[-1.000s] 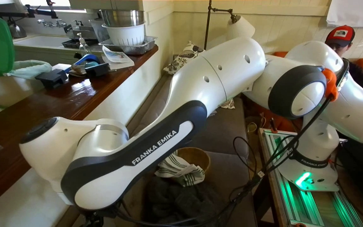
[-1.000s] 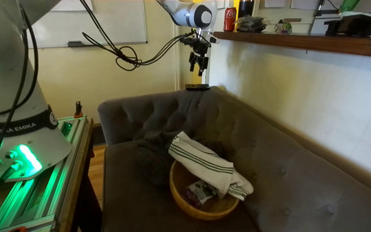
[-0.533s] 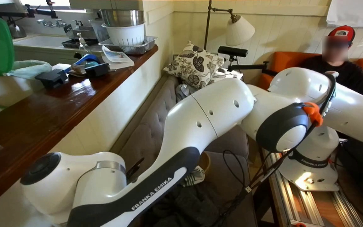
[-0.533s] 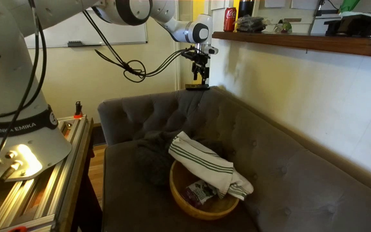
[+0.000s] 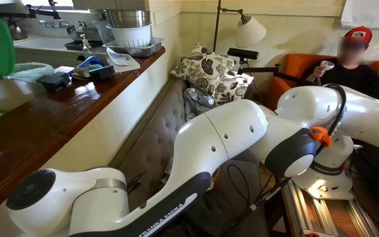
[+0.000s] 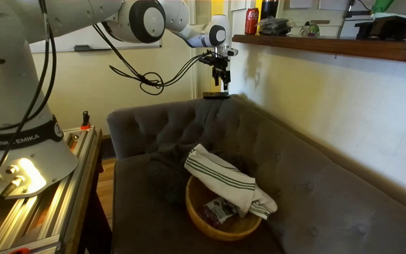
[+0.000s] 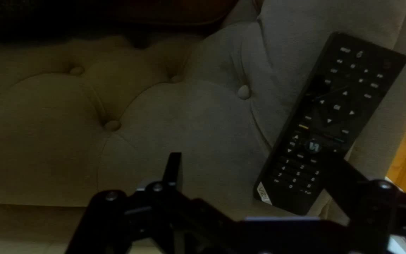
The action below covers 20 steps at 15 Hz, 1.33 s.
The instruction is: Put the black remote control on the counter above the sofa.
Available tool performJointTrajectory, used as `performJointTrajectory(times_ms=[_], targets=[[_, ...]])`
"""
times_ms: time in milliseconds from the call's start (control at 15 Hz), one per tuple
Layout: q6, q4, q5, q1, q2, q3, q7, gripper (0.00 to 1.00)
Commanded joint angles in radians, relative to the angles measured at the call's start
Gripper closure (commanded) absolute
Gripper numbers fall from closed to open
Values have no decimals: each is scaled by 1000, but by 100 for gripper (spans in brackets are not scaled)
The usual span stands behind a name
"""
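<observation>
1. Atop the far corner of the sofa (image 6: 146, 132), in an exterior view: black remote control (image 6: 215, 95) lying flat. Gripper (image 6: 221, 85) pointing down just above it, jaws parted. Counter (image 6: 330, 46) higher along the wall (image 6: 330, 98), red can (image 6: 251, 21) and plastic bag (image 6: 275, 26) on it. Wooden bowl (image 6: 220, 234) on the seat (image 6: 143, 211), striped towel (image 6: 220, 173) over its rim, packet (image 6: 220, 211) inside.
2. Wrist view, dim: black remote control buttons-up, slanted, on the sofa's grey fabric. Fingers (image 7: 174, 169) released, spread wide; one overlaps its lower right edge in view, contact unclear.
3. In an exterior view: white arm (image 5: 219, 131) spanning the sofa; counter at left, stacked bowls (image 5: 130, 36) near its far end. Patterned cushions (image 5: 206, 65) beyond. Person (image 5: 350, 74) in red cap (image 5: 359, 33) holding a white object (image 5: 327, 65).
</observation>
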Motion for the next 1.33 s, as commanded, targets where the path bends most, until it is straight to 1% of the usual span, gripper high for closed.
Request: performJointTrajectory(times_ms=[0, 67, 200, 267, 333, 667, 800, 933, 1000, 1267], targets=[[-1, 2, 0, 0, 0, 0, 0, 0], [26, 2, -1, -2, 2, -4, 13, 0], [87, 33, -5, -4, 33, 0, -23, 0], [103, 51, -6, 0, 50, -3, -19, 0], [134, 66, -17, 11, 69, -13, -10, 0], [234, 90, -8, 46, 132, 9, -77, 0], [266, 97, -22, 71, 150, -11, -74, 0], [292, 106, -25, 83, 163, -19, -95, 0], [274, 179, -29, 87, 206, -23, -91, 0], [257, 248, -14, 88, 244, -25, -65, 0]])
